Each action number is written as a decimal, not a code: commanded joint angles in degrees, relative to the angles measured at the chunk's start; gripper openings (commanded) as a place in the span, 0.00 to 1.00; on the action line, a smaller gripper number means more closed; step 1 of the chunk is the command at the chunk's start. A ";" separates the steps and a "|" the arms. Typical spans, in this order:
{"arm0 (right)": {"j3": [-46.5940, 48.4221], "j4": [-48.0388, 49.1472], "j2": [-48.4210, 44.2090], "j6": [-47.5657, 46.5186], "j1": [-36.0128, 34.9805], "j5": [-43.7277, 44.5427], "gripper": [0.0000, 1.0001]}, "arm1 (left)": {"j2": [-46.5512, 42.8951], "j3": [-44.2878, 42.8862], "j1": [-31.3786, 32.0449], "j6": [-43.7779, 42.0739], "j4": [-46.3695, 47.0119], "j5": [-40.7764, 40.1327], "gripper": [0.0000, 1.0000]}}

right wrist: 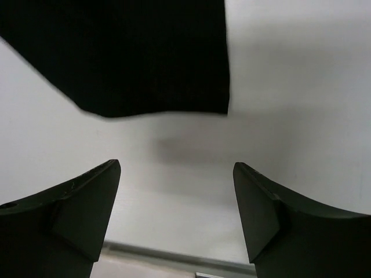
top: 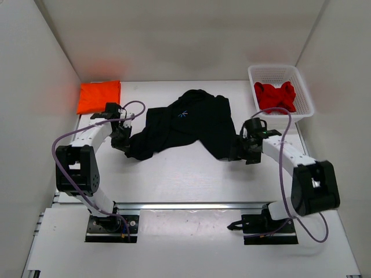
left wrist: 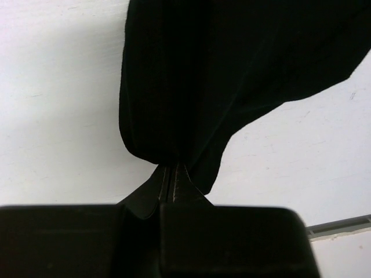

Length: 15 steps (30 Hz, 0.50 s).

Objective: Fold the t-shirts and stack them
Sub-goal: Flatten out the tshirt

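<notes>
The left gripper (left wrist: 172,194) is clamped fully closed on the near left end of the black shirt (top: 185,121). In its wrist view the cloth is squeezed to a narrow neck between the jaws and fans out wide beyond them over the white table (top: 174,174). The right gripper (right wrist: 177,208) stands wide open and holds nothing. Its two fingers (right wrist: 87,214) frame bare table, and the shirt's straight edge lies just beyond the fingertips, apart from them. From above, this gripper sits just beside the shirt's near right corner, while the left one is at the opposite near end. The black shirt lies between the two arms, rumpled and unfolded across the middle of the table. It is bunched higher toward the far side, with two lobes reaching toward the grippers and a small pale mark near its far edge. The orange shirt (top: 99,96) lies folded into a flat rectangle in the far left corner, beyond the left arm and apart from the black one. The red shirt (top: 275,95) is crumpled inside the white mesh basket (top: 272,72) in the far right corner, beyond the right arm.
</notes>
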State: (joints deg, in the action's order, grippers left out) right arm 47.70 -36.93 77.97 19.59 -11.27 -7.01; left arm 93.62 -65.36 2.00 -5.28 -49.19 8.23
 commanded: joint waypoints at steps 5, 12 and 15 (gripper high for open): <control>11.17 5.91 11.75 2.03 -4.03 13.15 0.77 | -2.40 -0.29 -0.33 0.27 0.76 -0.58 0.01; 14.35 6.24 19.58 1.41 -4.91 14.22 0.74 | -1.60 -1.34 -0.68 0.27 0.67 -1.11 0.01; 13.38 6.43 21.42 1.32 -4.55 12.54 0.74 | -0.64 -2.22 -1.03 0.36 0.67 -1.11 0.01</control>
State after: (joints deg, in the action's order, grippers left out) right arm 60.86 -31.83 98.35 20.97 -15.73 5.08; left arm 93.65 -65.41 1.48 -5.06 -48.93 7.73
